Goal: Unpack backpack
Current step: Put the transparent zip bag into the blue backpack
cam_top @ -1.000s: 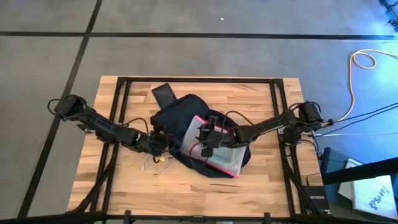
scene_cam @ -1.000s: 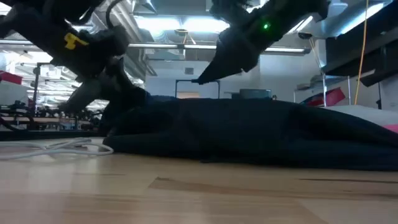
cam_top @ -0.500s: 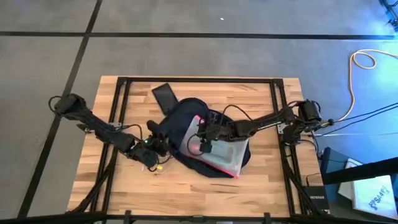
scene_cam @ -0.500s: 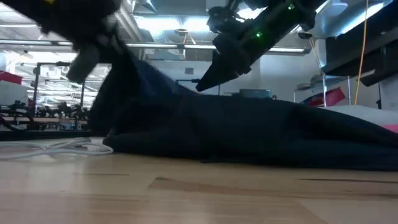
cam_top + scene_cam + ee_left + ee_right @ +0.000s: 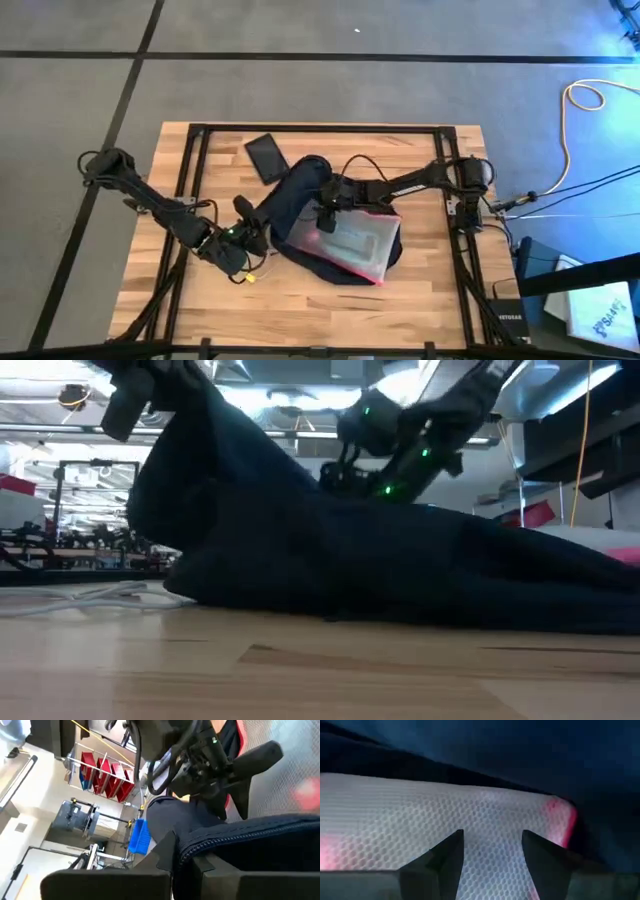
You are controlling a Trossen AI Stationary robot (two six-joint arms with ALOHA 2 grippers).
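Since a second ago the left gripper [image 5: 249, 236] has hauled the backpack's [image 5: 300, 190] near-left flap up off the worktop [image 5: 420, 300], so the fabric that lay flat now stands as a tall dark peak in the low view, and the right gripper [image 5: 326, 218] has slid from the middle of the backpack toward its lifted left side, over the pouch.

The left jaws are pressed together on a fold of navy cloth with a zip edge, seen clamped between them in the left wrist view. That arm runs from the worktop's left edge, low and bent, to the backpack's left corner.

The right jaws stand spread, both fingers [image 5: 445, 857] poised just over the white mesh pouch [image 5: 445, 825] with its red corner, under the raised navy cloth. Whether they touch the mesh cannot be told. The right arm stretches from the worktop's right edge across the backpack, its wrist angled down.

The backpack lies at the worktop's centre, dark navy, its left part bunched and lifted, its right part flat. The red-edged pouch [image 5: 350, 240] shows on it. A dark flat slab [image 5: 266, 156] lies just behind the backpack's left end.
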